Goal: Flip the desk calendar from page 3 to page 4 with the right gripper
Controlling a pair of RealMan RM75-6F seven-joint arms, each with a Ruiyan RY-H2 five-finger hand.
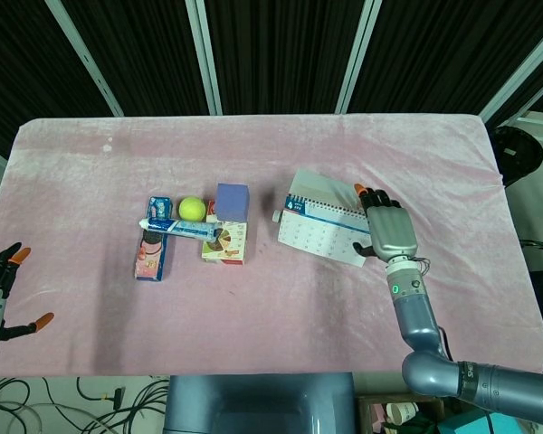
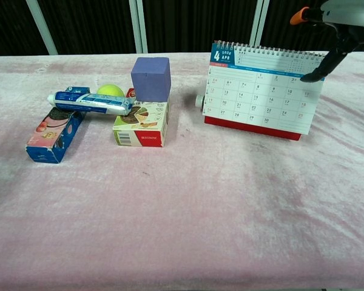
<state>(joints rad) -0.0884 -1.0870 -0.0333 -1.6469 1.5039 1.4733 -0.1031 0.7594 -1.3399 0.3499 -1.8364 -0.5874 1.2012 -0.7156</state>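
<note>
The desk calendar (image 2: 259,100) stands right of centre on the pink cloth, its spiral on top and the page marked 4 APR facing front. In the head view the calendar (image 1: 319,227) lies just left of my right hand (image 1: 388,231). My right hand (image 2: 342,21) hovers over the calendar's top right corner with its fingers spread and nothing in them. One dark finger (image 2: 325,65) hangs close to that corner; I cannot tell if it touches. My left hand (image 1: 2,291) rests open at the table's near left edge, far from the calendar.
Left of the calendar stands a purple cube (image 2: 151,79) on a snack box (image 2: 142,123). A toothpaste tube (image 2: 91,102) bridges that box and a blue cookie box (image 2: 53,135), with a tennis ball (image 2: 110,91) behind.
</note>
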